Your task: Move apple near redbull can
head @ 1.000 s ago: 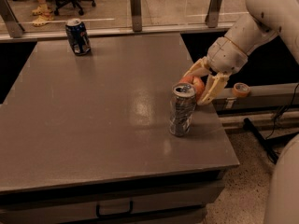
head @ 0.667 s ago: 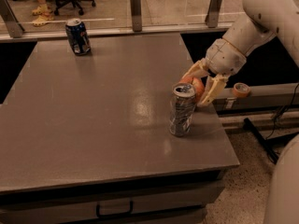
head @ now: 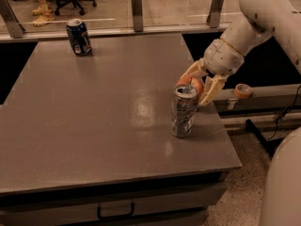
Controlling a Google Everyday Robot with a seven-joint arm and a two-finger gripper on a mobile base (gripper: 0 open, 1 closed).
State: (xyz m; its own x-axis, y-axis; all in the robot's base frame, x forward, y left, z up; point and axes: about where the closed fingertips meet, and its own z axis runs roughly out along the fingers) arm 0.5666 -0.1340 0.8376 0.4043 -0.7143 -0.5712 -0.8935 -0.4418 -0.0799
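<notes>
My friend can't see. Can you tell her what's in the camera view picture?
The robot's gripper is opening around an apple right behind a dented redbull can, near the right edge of a grey table. A dark blue can stands far off at the table's back left corner.

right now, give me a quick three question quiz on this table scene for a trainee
1. True or false: the gripper, at the table's right edge, is shut on the apple.
2. Fill in: the dark blue can stands at the table's far ____ corner.
3. Which can stands right beside the apple? A) dark blue can B) redbull can
Key: 1 false; 2 left; 3 B.
</notes>
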